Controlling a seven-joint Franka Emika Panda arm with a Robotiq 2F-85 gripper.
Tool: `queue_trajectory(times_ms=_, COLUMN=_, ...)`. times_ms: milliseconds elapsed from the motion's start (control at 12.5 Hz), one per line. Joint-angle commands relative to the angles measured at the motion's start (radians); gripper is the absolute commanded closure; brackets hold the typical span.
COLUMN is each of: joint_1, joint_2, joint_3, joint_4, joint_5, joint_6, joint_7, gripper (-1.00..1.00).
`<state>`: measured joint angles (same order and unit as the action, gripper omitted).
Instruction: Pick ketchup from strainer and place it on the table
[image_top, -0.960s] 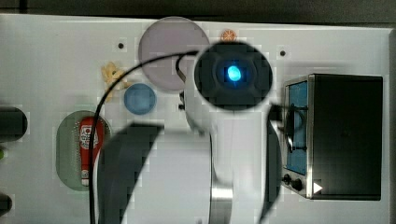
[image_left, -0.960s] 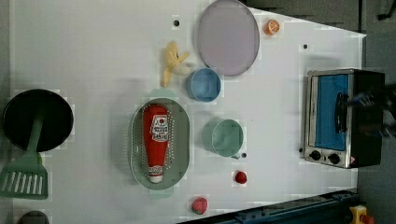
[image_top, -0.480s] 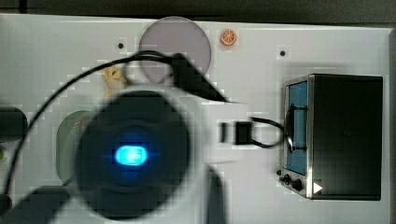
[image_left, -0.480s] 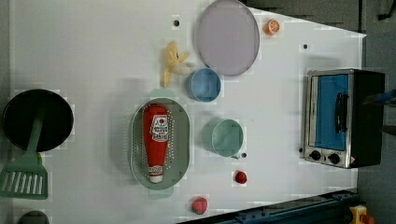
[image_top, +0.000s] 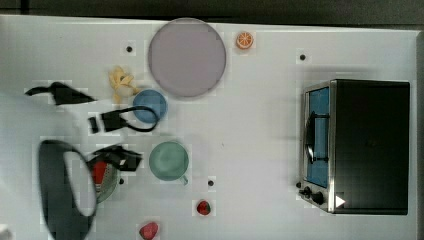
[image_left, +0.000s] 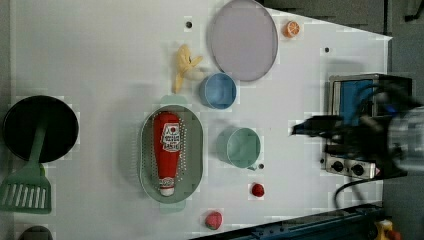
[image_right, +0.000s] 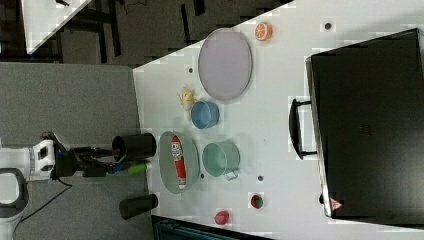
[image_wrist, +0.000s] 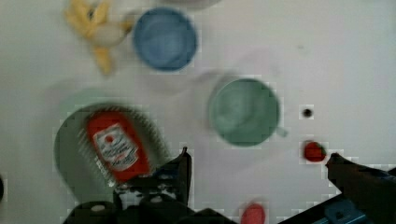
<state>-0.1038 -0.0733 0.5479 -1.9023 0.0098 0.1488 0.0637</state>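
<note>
- Currently the ketchup (image_left: 168, 150) lies flat inside the strainer (image_left: 195, 155), lengthwise, red body at one end and white cap at the other; label faces up.
- Strainer sits on the table (image_left: 100, 55), near the left view's centre-left.
- Wrist view: ketchup (image_wrist: 116, 147) in the strainer (image_wrist: 65, 144), with the gripper (image_wrist: 257, 163) fingers spread wide, one dark finger (image_wrist: 180, 170) just beside the strainer's rim, the other well off to the side near a small strawberry (image_wrist: 314, 151). Nothing between them; hand is released.
- Top view: the arm's dark parts cover most of the strainer (image_top: 107, 187); a patch of red ketchup (image_top: 99, 171) shows beneath.
- Green cup (image_left: 242, 146) stands just beside the strainer, on the left view's right of it.
- Blue cup (image_left: 218, 90) near the strainer's red-body end; banana peel (image_left: 184, 62) beside the blue cup.
- Large grey plate (image_left: 243, 39) beyond the blue cup; orange slice (image_left: 291, 28) near the plate.
- Strawberry (image_left: 257, 189) and another red fruit (image_left: 213, 219) near the table edge, apart from the strainer.
- Toaster oven (image_top: 360, 145) at the top view's right, well apart.
- Black pan (image_left: 40, 127) with green spatula (image_left: 27, 185) at the left view's left.
</note>
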Motion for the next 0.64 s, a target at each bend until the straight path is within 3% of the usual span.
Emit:
queue_trajectory(times_ms=80, joint_1=0.002, joint_2=0.008, joint_3=0.061, joint_4=0.007, joint_5=0.003, joint_6=0.052, joint_7=0.065, gripper=-1.0)
queue_trajectory(times_ms=640, joint_1=0.007, joint_2=0.108, joint_3=0.251, joint_4=-0.198, joint_5=-0.003, joint_6=0.381, joint_7=0.065, gripper=-1.0)
